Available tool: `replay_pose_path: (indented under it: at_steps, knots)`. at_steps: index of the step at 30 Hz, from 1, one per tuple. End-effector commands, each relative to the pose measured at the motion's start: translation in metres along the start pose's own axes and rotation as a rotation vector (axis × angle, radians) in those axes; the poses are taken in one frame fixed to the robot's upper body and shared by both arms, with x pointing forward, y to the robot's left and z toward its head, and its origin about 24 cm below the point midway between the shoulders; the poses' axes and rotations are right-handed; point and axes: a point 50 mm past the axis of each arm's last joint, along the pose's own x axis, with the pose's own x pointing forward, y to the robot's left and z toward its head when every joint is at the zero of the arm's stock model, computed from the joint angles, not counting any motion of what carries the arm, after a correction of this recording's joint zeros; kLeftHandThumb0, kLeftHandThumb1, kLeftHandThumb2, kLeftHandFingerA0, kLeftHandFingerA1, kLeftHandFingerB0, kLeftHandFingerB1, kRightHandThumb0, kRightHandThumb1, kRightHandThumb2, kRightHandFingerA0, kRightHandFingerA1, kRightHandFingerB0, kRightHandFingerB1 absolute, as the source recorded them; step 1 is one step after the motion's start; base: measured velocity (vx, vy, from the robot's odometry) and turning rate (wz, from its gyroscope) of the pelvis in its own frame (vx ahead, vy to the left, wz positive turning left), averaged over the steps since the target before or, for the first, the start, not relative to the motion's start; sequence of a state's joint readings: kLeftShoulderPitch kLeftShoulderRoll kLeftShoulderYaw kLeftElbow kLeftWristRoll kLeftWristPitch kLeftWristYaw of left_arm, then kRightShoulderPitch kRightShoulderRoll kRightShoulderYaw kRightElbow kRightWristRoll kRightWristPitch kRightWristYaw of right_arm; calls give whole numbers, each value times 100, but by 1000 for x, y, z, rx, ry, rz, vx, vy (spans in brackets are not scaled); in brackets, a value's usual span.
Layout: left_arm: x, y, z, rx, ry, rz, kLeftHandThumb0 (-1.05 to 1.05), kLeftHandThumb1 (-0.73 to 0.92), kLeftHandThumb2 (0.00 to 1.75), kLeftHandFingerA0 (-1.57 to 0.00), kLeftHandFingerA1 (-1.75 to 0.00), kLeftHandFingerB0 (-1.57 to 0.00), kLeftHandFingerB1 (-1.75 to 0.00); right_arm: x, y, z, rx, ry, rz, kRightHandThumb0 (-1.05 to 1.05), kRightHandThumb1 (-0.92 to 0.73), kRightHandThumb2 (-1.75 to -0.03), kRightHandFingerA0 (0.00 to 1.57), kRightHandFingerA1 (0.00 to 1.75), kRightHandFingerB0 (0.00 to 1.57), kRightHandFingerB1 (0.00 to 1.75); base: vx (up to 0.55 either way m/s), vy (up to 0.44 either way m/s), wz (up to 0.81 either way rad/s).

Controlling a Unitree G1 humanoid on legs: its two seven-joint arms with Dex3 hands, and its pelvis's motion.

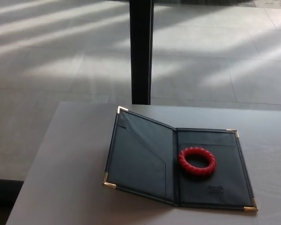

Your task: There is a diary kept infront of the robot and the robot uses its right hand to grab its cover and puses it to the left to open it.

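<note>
Diary (145, 159) open flat, dark covers, gold corners; no robot fingers in view.

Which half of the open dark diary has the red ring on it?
The right half of the dark diary, lying flat on the grey table, carries the red twisted ring; the left cover is bare and tilted up.

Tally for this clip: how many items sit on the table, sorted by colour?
Dark blue-black: 1, the open diary
Red: 1, the twisted ring lying on the diary's right inner panel
Total: 2 items on the grey table. Neither robot hand is in view.
</note>
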State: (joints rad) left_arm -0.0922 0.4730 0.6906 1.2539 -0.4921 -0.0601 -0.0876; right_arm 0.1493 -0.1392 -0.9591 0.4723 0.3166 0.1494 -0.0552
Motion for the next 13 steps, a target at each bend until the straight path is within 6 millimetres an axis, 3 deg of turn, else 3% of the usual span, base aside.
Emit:
replay_pose_path:
  at_steps: [1, 2, 5, 6, 7, 9, 10, 12, 13]
  knots:
    - [0, 3, 2, 5, -21, 25, -105, 92, 109, -26, -166, -16, -138, -4, 3, -1, 24, 19, 5, -72, -72, -108, 64, 94, 47, 83, 0, 0, 0]
    - [-1, 4, 1, 20, -18, 15, -81, 53, 138, -16, -96, 0, -83, -5, 3, -2, 23, 19, 8, -73, -71, -108, 64, 94, 48, 84, 0, 0, 0]
    - [0, 2, 2, 12, -13, 21, -79, 51, 136, -14, -94, 0, -81, -4, 4, -2, 23, 22, 25, -74, -71, -109, 64, 94, 48, 84, 0, 0, 0]
    - [0, 2, 1, 19, -15, 8, -105, 92, 108, -8, -167, -7, -140, -3, 4, -3, 12, 18, 24, -70, -92, -74, 58, 103, 49, 94, 0, 0, 0]
    - [0, 2, 1, 32, -15, 8, -77, 52, 137, -10, -91, 0, -81, -3, 4, -3, 2, 20, 26, -73, -92, -75, 55, 105, 49, 97, 0, 0, 0]
    - [0, 2, 1, 43, -14, 4, -77, 52, 137, -10, -91, 0, -81, -4, 4, -3, 0, 19, 29, -73, -92, -75, 55, 105, 49, 97, 0, 0, 0]
    - [0, 2, 1, 41, -13, 7, -74, 52, 135, -11, -89, 0, -79, -5, 5, -3, -9, 17, 37, -74, -73, -112, 68, 94, 60, 87, 0, 0, 0]
    - [0, 2, 1, 37, -10, 11, -74, 52, 135, -11, -89, 0, -79, -7, 6, -3, -21, 13, 48, -74, -73, -112, 68, 94, 60, 87, 0, 0, 0]
    - [0, 2, 1, 43, -10, 5, -78, 53, 138, -11, -92, 0, -81, -7, 6, -3, -24, 13, 51, -73, -92, -75, 55, 96, 57, 92, 0, 0, 0]
